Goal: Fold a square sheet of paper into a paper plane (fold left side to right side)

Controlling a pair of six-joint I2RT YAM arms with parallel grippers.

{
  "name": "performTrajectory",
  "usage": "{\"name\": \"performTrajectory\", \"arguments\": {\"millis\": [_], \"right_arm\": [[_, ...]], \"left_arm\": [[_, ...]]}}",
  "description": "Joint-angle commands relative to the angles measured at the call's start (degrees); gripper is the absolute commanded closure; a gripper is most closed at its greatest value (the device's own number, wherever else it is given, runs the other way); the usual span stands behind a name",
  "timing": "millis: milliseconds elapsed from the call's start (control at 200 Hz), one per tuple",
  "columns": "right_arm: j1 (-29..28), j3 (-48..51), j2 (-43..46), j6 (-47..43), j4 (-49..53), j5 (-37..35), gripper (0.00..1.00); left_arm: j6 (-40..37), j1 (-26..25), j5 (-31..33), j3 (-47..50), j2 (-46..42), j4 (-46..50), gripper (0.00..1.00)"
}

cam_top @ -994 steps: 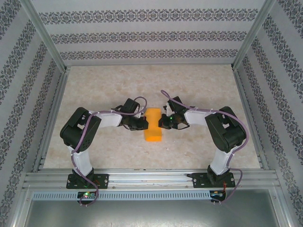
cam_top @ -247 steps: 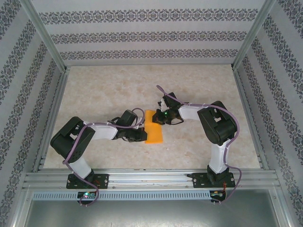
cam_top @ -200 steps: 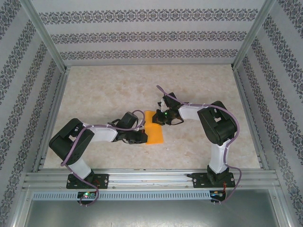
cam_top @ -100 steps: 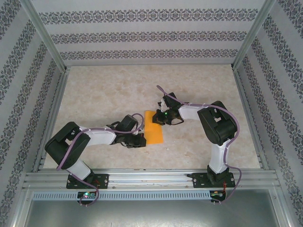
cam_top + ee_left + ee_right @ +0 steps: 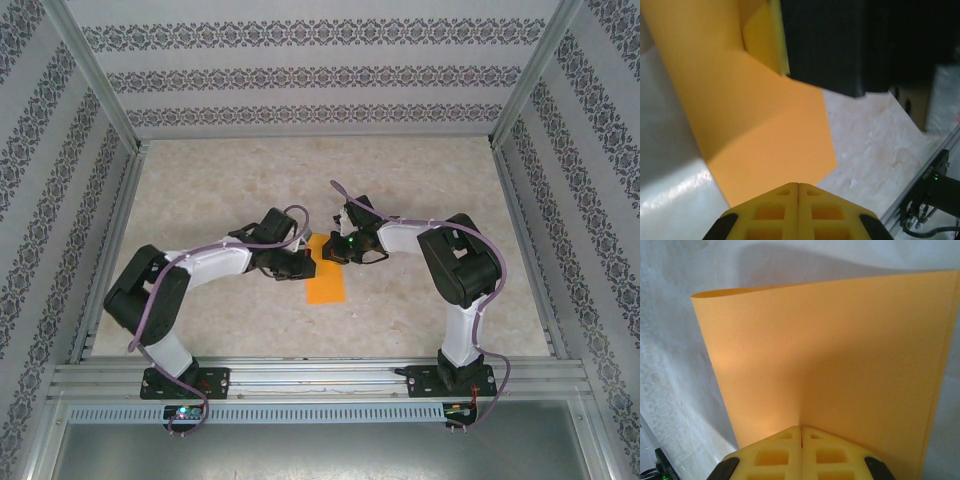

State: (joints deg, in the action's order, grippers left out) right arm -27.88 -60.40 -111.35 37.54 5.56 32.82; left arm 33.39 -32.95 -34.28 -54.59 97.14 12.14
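Note:
The square sheet of paper (image 5: pixel 327 284) lies folded into a narrow orange strip on the table between the two arms. My left gripper (image 5: pixel 303 267) is shut at the strip's left edge, halfway up. In the left wrist view its yellow tips (image 5: pixel 798 186) meet over the paper (image 5: pixel 755 125), with nothing between them. My right gripper (image 5: pixel 334 250) is shut at the strip's far end. Its tips (image 5: pixel 801 428) rest closed on the paper (image 5: pixel 840 340), whose left edge bulges up in a soft roll. The right gripper's black body (image 5: pixel 840 45) looms in the left wrist view.
The pale marbled table (image 5: pixel 420 180) is fenced by aluminium rails (image 5: pixel 320 375) at the front and sides, with patterned walls behind. Both arm bases are bolted to the near rail. Bare table lies beyond and beside the paper.
My left gripper has lifted off the strip's near left corner and moved along its left edge toward the middle. The right gripper has stayed put on the far end.

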Motion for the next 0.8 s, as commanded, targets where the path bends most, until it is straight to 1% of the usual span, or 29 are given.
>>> {"name": "performTrajectory", "arguments": {"millis": [0, 240, 510, 679, 794], "right_arm": [[0.33, 1.01, -0.71, -0.89, 4.39, -6.54, 1.0], [-0.33, 0.67, -0.89, -0.89, 4.59, -6.45, 1.0], [-0.37, 0.04, 0.32, -0.89, 4.52, -6.09, 1.0], [-0.54, -1.17, 1.85, -0.41, 4.33, -5.36, 1.0], [-0.53, -1.96, 4.41, -0.1, 4.2, -5.22, 0.92]], "left_arm": [[-3.59, 1.38, -0.53, -1.99, 4.3, 2.62, 1.0], [-2.85, 1.57, -2.72, -6.57, 9.65, -0.13, 1.0], [-1.56, 1.57, -2.11, -4.89, 12.73, -1.4, 1.0], [-1.33, 1.57, -0.37, -3.21, 12.93, -1.24, 1.0], [-0.63, 1.48, -0.51, -2.25, 12.91, -2.02, 1.0]]}}
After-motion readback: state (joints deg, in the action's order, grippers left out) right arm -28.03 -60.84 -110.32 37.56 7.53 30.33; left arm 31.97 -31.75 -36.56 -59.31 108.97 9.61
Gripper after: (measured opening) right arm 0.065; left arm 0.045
